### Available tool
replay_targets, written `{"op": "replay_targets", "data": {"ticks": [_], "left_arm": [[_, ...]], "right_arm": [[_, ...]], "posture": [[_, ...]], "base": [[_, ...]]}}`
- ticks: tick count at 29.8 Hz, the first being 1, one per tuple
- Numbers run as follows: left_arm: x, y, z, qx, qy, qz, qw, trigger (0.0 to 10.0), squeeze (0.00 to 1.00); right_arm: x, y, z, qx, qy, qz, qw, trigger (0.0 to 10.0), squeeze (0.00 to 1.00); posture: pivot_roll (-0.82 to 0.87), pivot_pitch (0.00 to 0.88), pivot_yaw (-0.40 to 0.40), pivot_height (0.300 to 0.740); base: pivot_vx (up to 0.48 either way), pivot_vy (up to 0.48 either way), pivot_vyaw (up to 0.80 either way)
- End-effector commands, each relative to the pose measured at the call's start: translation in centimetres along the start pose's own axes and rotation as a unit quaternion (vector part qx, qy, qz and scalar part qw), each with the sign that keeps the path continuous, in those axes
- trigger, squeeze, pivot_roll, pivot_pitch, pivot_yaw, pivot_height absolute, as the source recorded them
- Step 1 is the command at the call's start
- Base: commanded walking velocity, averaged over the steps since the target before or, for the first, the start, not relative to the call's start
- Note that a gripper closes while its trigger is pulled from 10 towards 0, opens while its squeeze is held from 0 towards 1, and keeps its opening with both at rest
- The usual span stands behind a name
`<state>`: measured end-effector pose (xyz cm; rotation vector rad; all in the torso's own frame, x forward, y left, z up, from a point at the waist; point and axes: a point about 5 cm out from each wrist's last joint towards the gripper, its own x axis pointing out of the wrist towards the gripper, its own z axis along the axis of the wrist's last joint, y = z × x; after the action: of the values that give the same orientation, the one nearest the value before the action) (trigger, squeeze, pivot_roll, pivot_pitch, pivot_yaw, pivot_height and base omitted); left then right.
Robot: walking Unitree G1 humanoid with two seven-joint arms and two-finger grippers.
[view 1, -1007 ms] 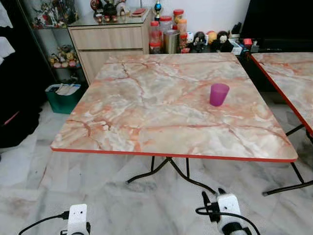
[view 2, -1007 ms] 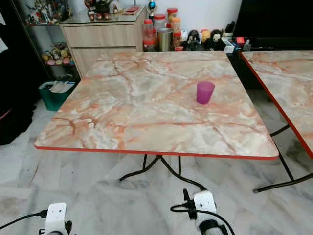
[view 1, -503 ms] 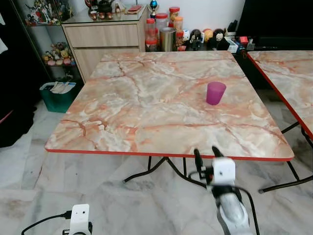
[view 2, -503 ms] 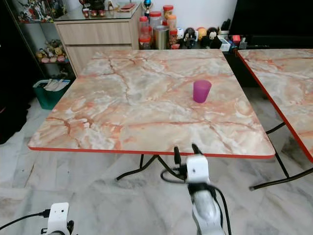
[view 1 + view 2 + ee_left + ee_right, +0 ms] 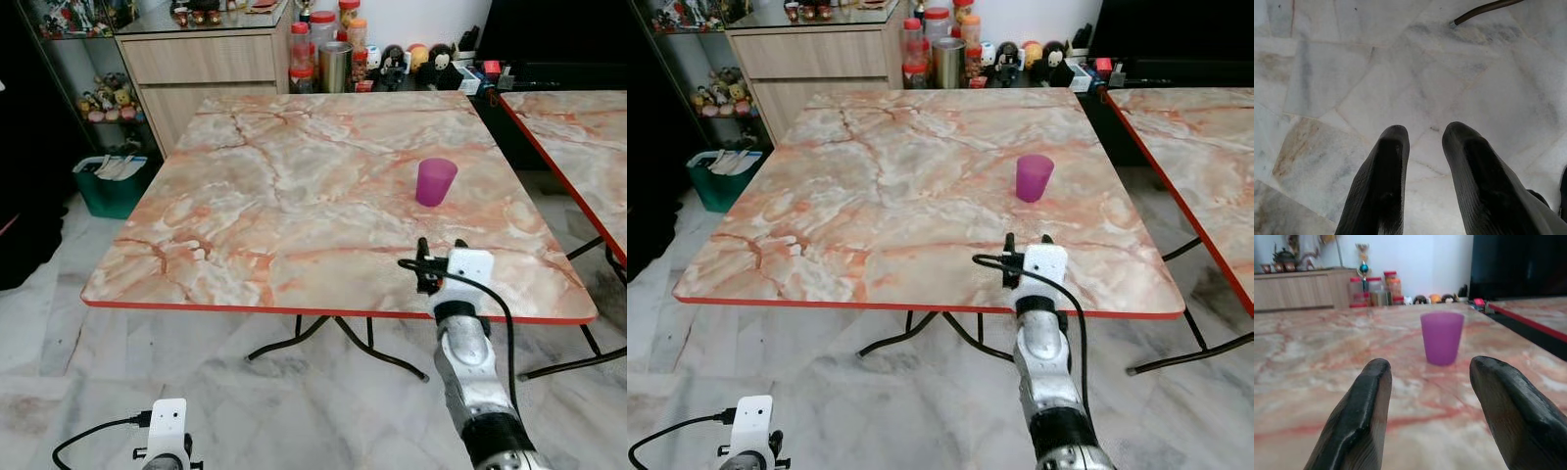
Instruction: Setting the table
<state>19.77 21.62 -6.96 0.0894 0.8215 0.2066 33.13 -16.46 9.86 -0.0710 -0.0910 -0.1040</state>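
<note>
no legible text (jar labels too small)

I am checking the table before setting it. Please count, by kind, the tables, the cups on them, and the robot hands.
Marble-pattern tables: 2, the near table and a second table to its right
Purple cup: 1
Robot hands: 2, right hand, left hand
Total: 5

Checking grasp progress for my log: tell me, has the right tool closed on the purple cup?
No. The right tool is open, and the purple cup stands free on the table ahead of its fingers.
</note>
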Motion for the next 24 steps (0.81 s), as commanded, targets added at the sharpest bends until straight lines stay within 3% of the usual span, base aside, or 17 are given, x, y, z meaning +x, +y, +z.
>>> {"op": "replay_targets", "data": {"ticks": [1,4,7,14,22,24], "left_arm": [[0.0,0.1,-0.3,0.004,0.009,0.003,1.0,10.0,0.0],[-0.1,-0.1,-0.4,0.001,0.009,0.002,1.0,10.0,0.0],[-0.1,-0.1,-0.4,0.001,0.009,0.002,1.0,10.0,0.0],[0.0,0.6,-0.1,-0.012,0.005,0.017,1.0,10.0,0.0],[-0.1,0.8,-0.4,-0.015,0.009,0.021,1.0,10.0,0.0],[-0.1,0.8,-0.5,-0.018,0.009,0.023,1.0,10.0,0.0]], "right_arm": [[0.4,0.5,0.1,0.002,0.008,-0.001,1.0,10.0,0.0],[1.0,0.9,0.3,0.029,0.016,-0.004,0.999,10.0,0.0],[1.2,1.1,0.5,0.027,0.012,0.002,1.0,10.0,0.0],[2.2,2.0,2.3,0.028,-0.02,0.017,0.999,10.0,0.0],[2.5,2.6,2.9,0.021,-0.029,0.031,0.999,10.0,0.0],[2.4,3.0,3.2,0.014,-0.04,0.043,0.998,10.0,0.0]], "posture": [[-0.03,0.0,0.052,0.74],[-0.03,0.0,0.056,0.74],[-0.03,0.0,0.055,0.74],[-0.01,0.0,0.051,0.74],[0.0,0.0,0.044,0.74],[0.01,0.0,0.042,0.74]], "base": [[0.36,0.0,0.0],[0.368,0.0,-0.53],[0.371,0.0,-0.62],[0.376,0.0,0.0],[0.377,0.0,0.0],[0.375,0.0,0.77]]}}
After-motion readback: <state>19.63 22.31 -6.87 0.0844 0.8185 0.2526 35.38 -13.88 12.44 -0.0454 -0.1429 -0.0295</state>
